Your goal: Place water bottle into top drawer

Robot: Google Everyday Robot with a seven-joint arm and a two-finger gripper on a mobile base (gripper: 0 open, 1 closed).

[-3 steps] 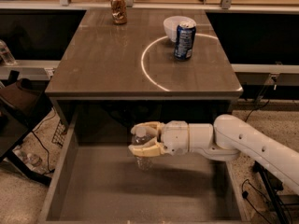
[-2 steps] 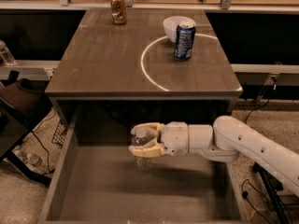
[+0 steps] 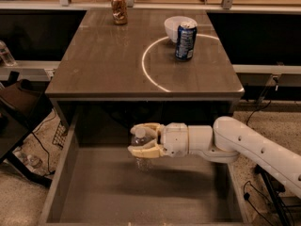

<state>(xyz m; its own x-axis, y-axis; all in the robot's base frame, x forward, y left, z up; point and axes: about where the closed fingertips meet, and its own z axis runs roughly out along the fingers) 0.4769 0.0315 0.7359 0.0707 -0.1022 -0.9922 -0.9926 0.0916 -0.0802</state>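
- The hand (image 3: 134, 139) reaches in from the right side of the open top drawer (image 3: 155, 197), the arm lying roughly level across it, just below the front edge of the worktop (image 3: 106, 55).
- Its two fingers (image 3: 146, 127) are opening around the water bottle (image 3: 141, 140), one on the far side and one on the near side, releasing the upper part of the bottle.
- The water bottle stands upright inside the top drawer, near its back wall and a little left of centre, with its long axis vertical and its lower body showing below the fingers.
- The relation that matters is base to floor. The bottle's bottom looks close to the bare drawer floor, but whether it touches cannot be told.
- Judged from this, the task is nearly done. The next move likely calls for drawing the opened hand back without tipping the tall bottle.
- The blue soda can (image 3: 186, 41), white bowl (image 3: 174, 25) and amber jar (image 3: 119, 8) sit on the worktop, well apart from the hand.
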